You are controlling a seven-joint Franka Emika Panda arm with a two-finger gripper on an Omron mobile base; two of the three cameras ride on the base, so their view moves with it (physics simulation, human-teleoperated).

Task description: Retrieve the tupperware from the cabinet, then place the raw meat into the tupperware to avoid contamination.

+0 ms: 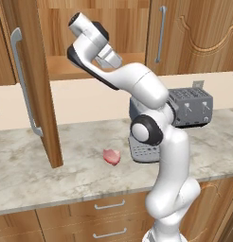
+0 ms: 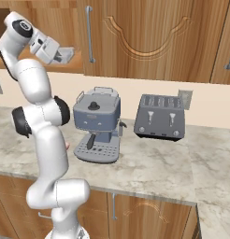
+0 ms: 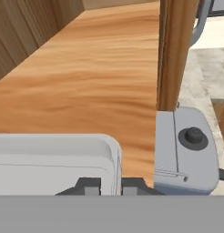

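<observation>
The tupperware point(image 3: 54, 164) sits at lower left of the hand view, its rim pinched between the gripper point(image 3: 110, 185) fingers on the cabinet point(image 1: 90, 66) shelf, likely for lifting out; raw meat point(image 1: 112, 156) waits on the surface point(image 1: 52, 175).

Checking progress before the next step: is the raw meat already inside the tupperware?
No. The raw meat lies bare on the counter, while the tupperware is up at the gripper by the cabinet shelf.
</observation>
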